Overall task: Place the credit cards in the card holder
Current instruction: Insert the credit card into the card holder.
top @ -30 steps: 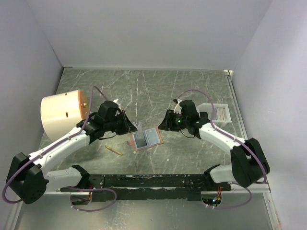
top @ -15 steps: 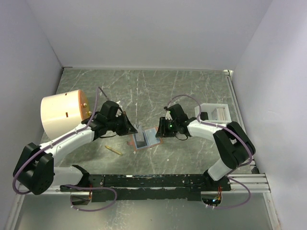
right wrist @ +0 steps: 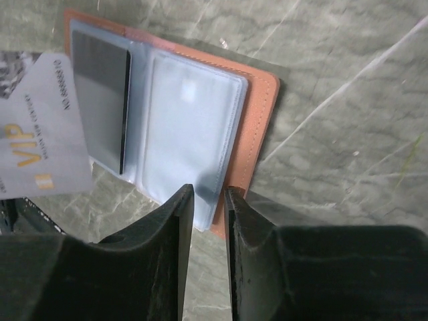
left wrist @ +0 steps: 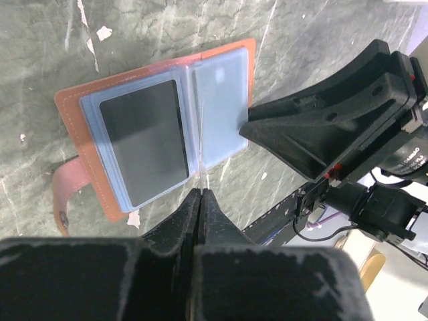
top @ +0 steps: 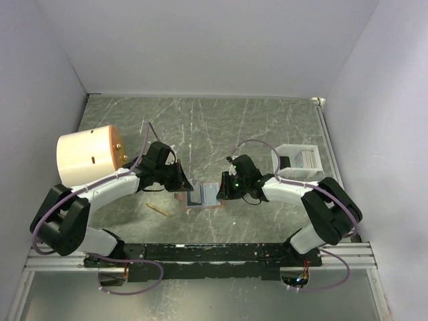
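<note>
The tan-brown card holder [top: 206, 195] lies open on the table, its clear sleeves up [left wrist: 154, 134] [right wrist: 261, 120]. One sleeve holds a dark card. My left gripper [top: 188, 188] [left wrist: 200, 192] is shut on a whitish credit card, held edge-on over the holder's left sleeve. The right wrist view shows this card's "VIP" face [right wrist: 40, 127]. My right gripper [top: 222, 190] [right wrist: 208, 190] has its jaws a narrow gap apart, tips at the holder's right-hand edge. It shows as a black block in the left wrist view [left wrist: 321, 127]. More cards [top: 309, 158] stand in a tray.
A white open tray [top: 294, 175] sits at the right behind my right arm. A big cream cylinder [top: 83, 157] stands at the left. A small tan stick [top: 158, 209] lies in front of my left arm. The snap tab [left wrist: 63, 194] sticks out from the holder.
Both grippers have closed in on the card holder. The right one came down to its right edge. The left one came down with the card over the left sleeve.
</note>
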